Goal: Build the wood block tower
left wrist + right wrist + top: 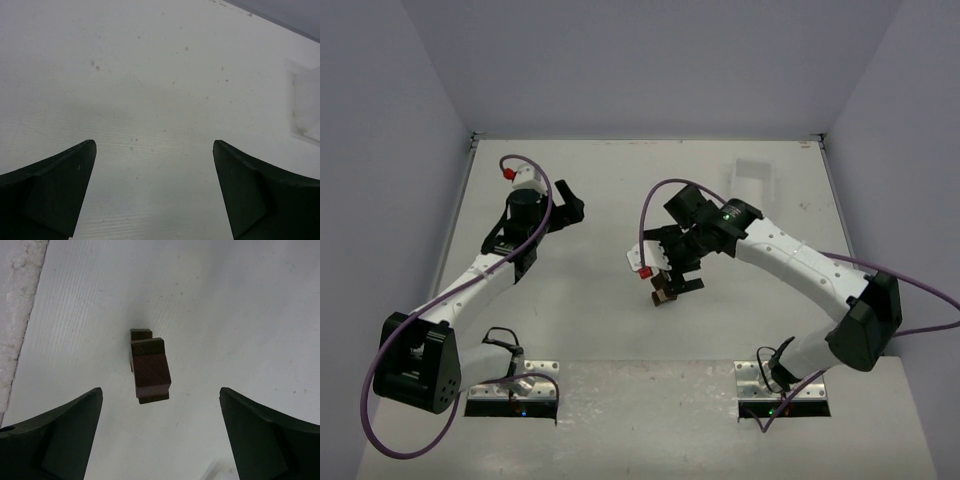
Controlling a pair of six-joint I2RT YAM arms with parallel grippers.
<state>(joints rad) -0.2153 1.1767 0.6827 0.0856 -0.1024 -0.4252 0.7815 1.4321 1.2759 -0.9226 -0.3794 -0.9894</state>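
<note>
A small stack of dark brown wooden blocks (150, 370) stands on the white table, the wood block tower (664, 294) as it now is. One reddish-brown block lies on top, and darker blocks show under its near end and behind it. My right gripper (160, 392) hangs just above the tower, open, with both fingers well apart from the blocks. In the top view the right gripper (672, 272) partly covers the tower. My left gripper (565, 205) is off to the left, open over bare table, and the left gripper (154, 145) has nothing between its fingers.
A white rectangular tray (752, 178) sits at the back right, and the tray's edge (306, 107) shows at the right of the left wrist view. A rough white strip (20, 300) runs along the left of the right wrist view. Walls enclose the table on three sides.
</note>
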